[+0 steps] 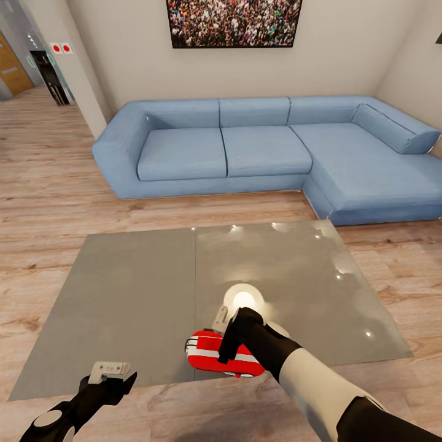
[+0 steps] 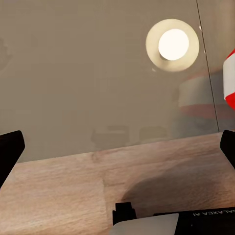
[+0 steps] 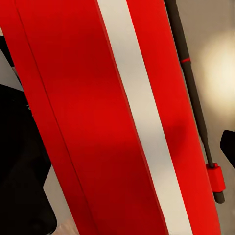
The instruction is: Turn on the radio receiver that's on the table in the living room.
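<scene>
Right, my right gripper [image 1: 226, 334] sits directly over the radio receiver [image 1: 212, 355], fingers pointing down at its top; from the head view I cannot tell how far apart the jaws stand or whether they touch the casing. In the right wrist view the radio receiver [image 3: 98, 122] is just below the hand, glossy red with a white band running along it and a thin dark handle [image 3: 196, 103] beside that band. The radio rests at the near edge of the table [image 1: 135, 294], mostly right of the seam between the two grey panels, with a bright lamp reflection [image 1: 244, 301] just beyond the hand. My left gripper [image 1: 110, 376] hovers low off to the left at the table's near edge, jaws spread wide and holding nothing; its wrist view shows the table edge [image 2: 98, 98] ahead and a slice of the radio [image 2: 229, 78] to one side. Beyond the table stands the blue sofa [image 1: 264, 147].
</scene>
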Robot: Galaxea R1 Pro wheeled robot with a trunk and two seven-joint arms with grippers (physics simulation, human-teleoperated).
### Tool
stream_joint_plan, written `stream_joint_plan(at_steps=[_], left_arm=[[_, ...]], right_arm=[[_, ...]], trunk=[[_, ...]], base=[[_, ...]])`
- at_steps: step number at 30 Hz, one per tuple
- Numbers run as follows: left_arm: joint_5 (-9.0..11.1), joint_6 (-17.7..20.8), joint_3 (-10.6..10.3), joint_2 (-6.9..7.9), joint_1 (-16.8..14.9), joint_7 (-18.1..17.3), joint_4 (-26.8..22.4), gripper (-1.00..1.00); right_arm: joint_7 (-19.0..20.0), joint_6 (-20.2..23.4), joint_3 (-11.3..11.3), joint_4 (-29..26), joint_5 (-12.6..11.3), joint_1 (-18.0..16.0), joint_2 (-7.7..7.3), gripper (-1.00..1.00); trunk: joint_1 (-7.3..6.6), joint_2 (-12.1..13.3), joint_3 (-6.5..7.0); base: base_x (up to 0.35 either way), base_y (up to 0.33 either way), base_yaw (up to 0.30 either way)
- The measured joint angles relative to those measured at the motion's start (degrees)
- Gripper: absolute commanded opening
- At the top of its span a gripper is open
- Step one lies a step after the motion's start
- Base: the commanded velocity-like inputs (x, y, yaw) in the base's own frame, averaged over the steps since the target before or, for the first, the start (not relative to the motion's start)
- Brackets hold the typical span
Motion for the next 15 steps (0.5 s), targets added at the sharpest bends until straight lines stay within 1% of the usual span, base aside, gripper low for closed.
stream_joint_plan(at_steps=[15], left_arm=[[-0.06, -0.01, -0.02, 0.0, 0.0, 0.0, 0.0, 1.0]], right_arm=[[0.0, -0.13, 0.0, 0.09, 0.09, 0.0, 0.0, 1.0]], trunk=[[0.0, 0.0, 0.0]], base=[[0.0, 0.0, 0.0]])
